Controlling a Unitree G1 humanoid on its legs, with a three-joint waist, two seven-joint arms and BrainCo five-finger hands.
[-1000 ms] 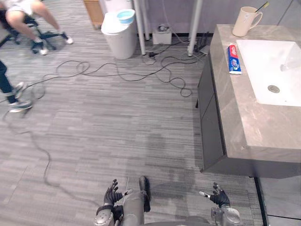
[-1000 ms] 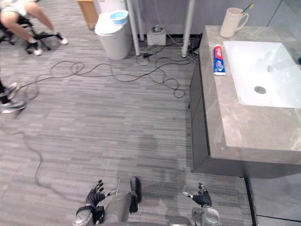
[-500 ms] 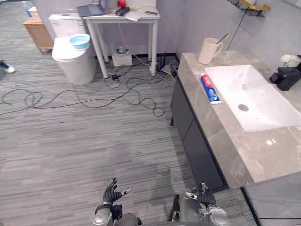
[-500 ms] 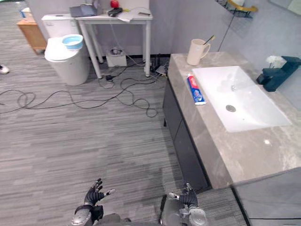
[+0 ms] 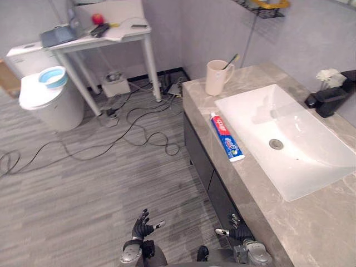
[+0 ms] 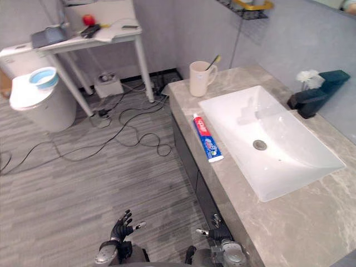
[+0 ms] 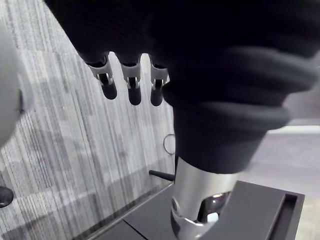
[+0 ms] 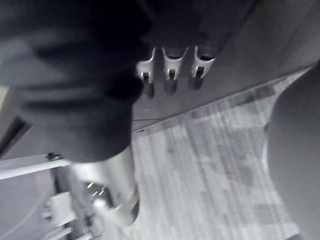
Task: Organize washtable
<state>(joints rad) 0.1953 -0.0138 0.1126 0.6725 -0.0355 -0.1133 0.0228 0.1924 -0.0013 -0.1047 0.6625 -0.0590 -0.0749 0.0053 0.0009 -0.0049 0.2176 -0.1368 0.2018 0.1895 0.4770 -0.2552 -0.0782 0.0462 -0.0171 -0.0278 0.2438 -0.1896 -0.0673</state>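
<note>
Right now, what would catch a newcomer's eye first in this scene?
The white sink basin sunk in the grey marble counter stands out most. A red and blue toothpaste tube lies on the counter beside it, and a cream mug holding a toothbrush stands at the far corner. The left hand and right hand hang open and empty, low down.

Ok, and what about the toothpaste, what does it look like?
The toothpaste tube is a flat, soft-looking tube, red at the end nearer the mug, then blue, finishing in white at the other end. It lies flat on the grey stone-look counter, on the strip between the counter's front edge and the white sink, lined up along the sink's side. Only the counter touches it; the mug stands apart.
</note>
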